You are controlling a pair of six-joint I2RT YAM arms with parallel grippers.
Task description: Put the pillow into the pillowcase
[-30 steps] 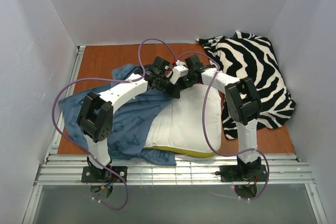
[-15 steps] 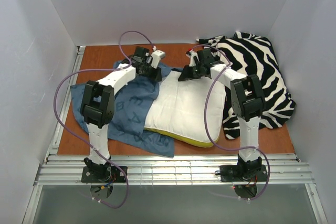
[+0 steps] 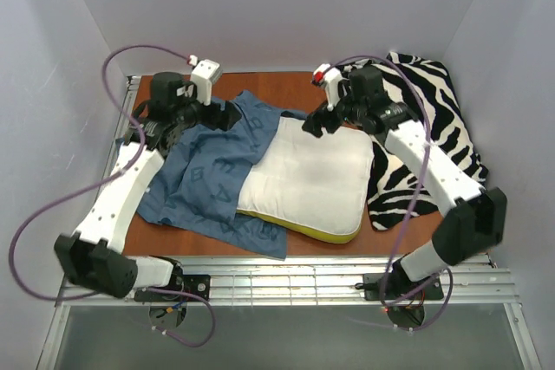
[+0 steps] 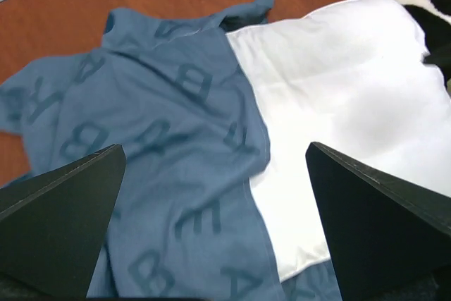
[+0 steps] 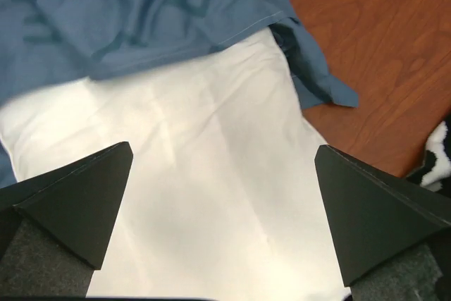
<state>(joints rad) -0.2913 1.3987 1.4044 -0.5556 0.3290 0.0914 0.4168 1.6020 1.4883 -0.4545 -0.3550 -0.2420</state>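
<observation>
The reddish-brown worktop (image 3: 286, 84) carries everything, with white walls around it. On its right side lies a rumpled zebra-striped cloth (image 3: 442, 119), running from the far corner towards the near edge. To the left spreads the pillowcase (image 3: 204, 179), blue fabric printed with darker letters, lying flat and creased. The pillow (image 3: 308, 184) rests in the middle between the two, white on top with a yellow edge along its near side. Most of it is bare and outside the case. Only its left edge is overlapped by a fold of the blue fabric, and its right edge meets the striped cloth.

The left fingers (image 4: 63, 209) are spread wide apart and hold nothing, hanging above the seam where blue fabric lies over white. The right fingers (image 5: 67, 216) are likewise wide apart and empty, above the pillow's far end, where a corner of the pillowcase pokes out beside it.
</observation>
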